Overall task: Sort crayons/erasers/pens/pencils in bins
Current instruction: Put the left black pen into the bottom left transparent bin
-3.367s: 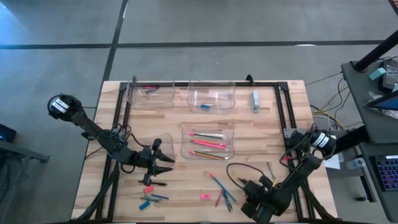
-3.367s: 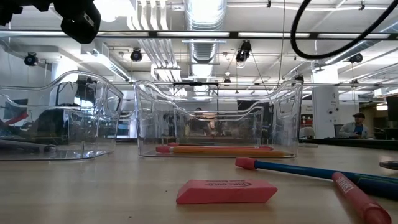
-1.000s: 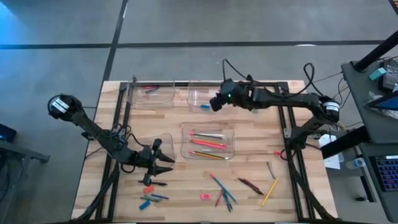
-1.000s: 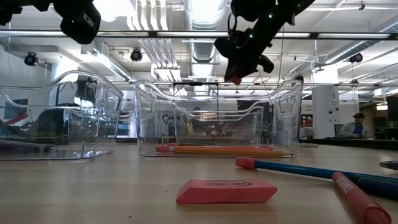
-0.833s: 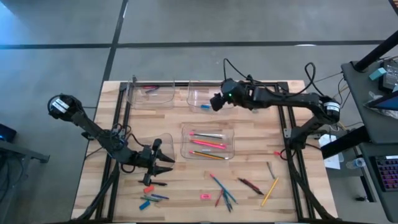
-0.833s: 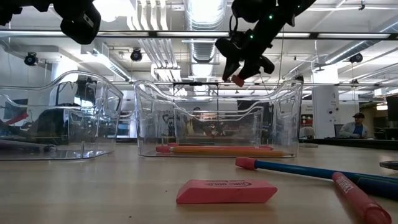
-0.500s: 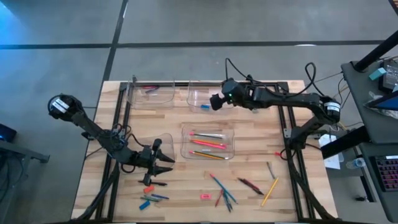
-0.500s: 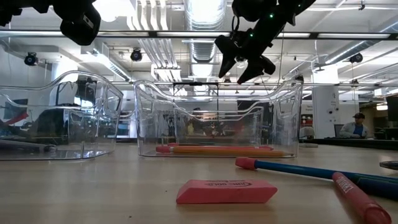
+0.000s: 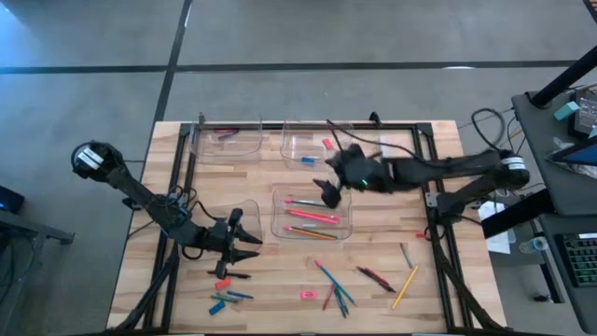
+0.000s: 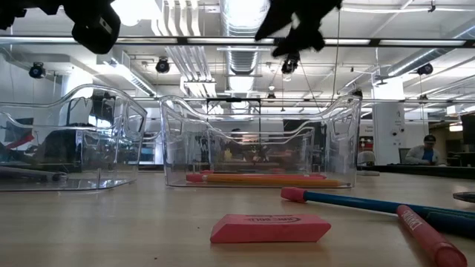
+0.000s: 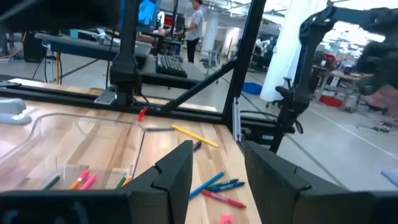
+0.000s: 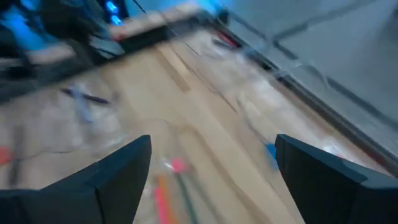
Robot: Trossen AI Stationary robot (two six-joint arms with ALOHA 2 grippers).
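Right gripper (image 9: pixel 326 190) now hangs with fingers spread wide and empty above the near bin's (image 9: pixel 312 213) far edge, having pulled back from over the far middle bin (image 9: pixel 317 146). Behind it, a pink eraser (image 9: pixel 328 144) lies in that far bin beside a blue eraser (image 9: pixel 309 160), where a second ago only the blue one lay. Left gripper (image 9: pixel 244 250) stays put, fingers partly apart and empty, high above the table.

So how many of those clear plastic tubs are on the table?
4: far-left tub, far-middle tub, centre tub holding pencils, and a fourth tub beside the left gripper, partly covered by it.
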